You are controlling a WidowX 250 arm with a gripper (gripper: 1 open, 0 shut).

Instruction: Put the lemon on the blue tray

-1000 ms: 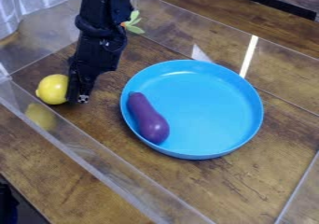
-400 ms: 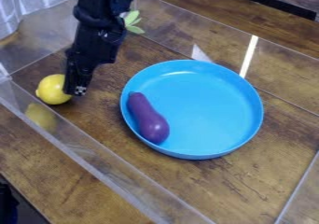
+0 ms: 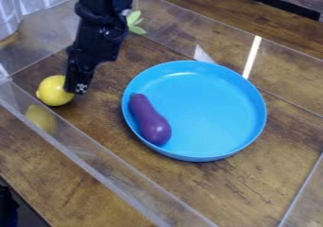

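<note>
- Camera view: we see the lemon (image 3: 53, 92) on the wooden table (image 3: 89, 183), at 9 o'clock of the blue tray (image 3: 240, 89).
- Gripper (image 3: 78, 85) has its fingers closed on nothing, tips just beside the lemon's 3 o'clock side; we can't tell if they touch.
- Eggplant (image 3: 150, 119) lies in the tray's left part.

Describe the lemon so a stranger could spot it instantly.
Start at the big round blue tray holding a purple eggplant. Look left across the wooden table to the black robot arm: the lemon sits beside its jaws. It is the only small, bright-yellow oval there.
</note>
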